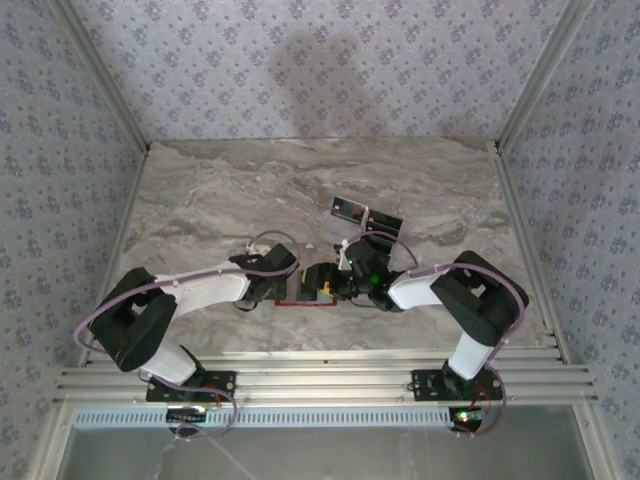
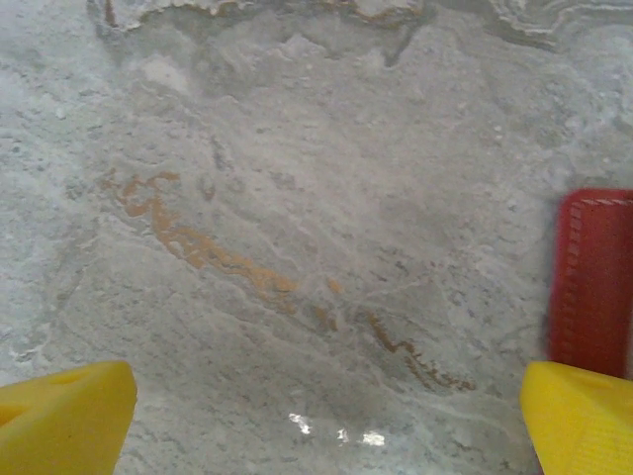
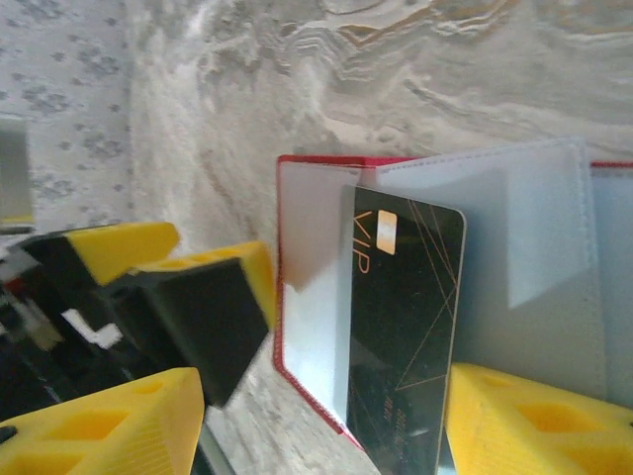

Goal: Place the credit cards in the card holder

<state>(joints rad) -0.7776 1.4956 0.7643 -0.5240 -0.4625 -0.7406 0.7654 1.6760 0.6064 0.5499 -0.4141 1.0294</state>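
Your right hand (image 3: 316, 396), fingers apart, straddles the black VIP card (image 3: 406, 327) lying on the sleeves of the open card holder (image 3: 534, 228), long axis pointing back toward that hand, while your left hand (image 2: 326, 396), likewise spread, rests at the holder's opposite edge.

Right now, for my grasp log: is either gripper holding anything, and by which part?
Nothing seems held: the left gripper and right gripper are open, the black VIP card lying unpinched in the card holder.

Left claw (image 2: 326, 406) splayed, right claw (image 3: 321, 416) splayed wide
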